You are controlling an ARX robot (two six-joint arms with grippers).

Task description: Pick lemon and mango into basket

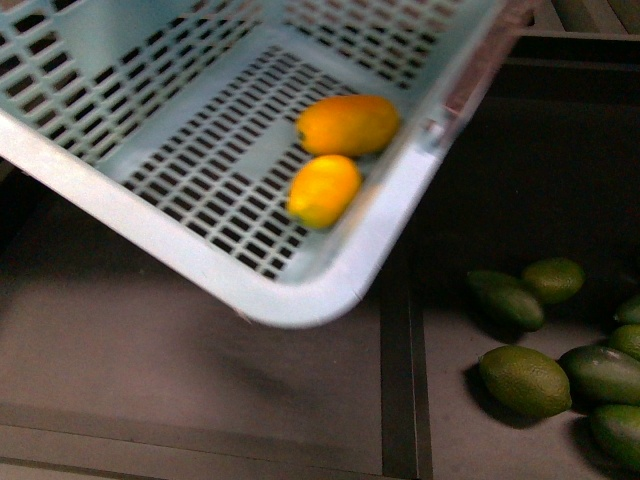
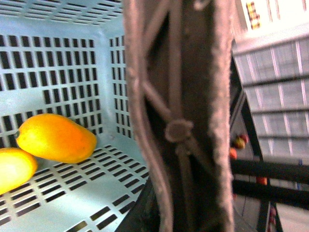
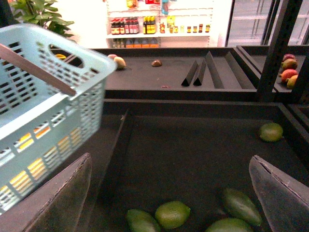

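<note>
- The basket [image 1: 300, 300] hangs tilted above the dark shelf [image 1: 150, 370], well off its surface.
- Inside, the mango [image 1: 348, 124] and lemon [image 1: 322, 190] lie touching on the slotted floor, down in the low corner against the wall.
- Left wrist view: the brown handle [image 2: 178, 130] fills the frame; the left gripper's jaws are hidden, so can't tell their state.
- Right gripper [image 3: 169, 193] is spread wide, holding nothing, over green fruits [image 3: 172, 213] on the shelf.
</note>
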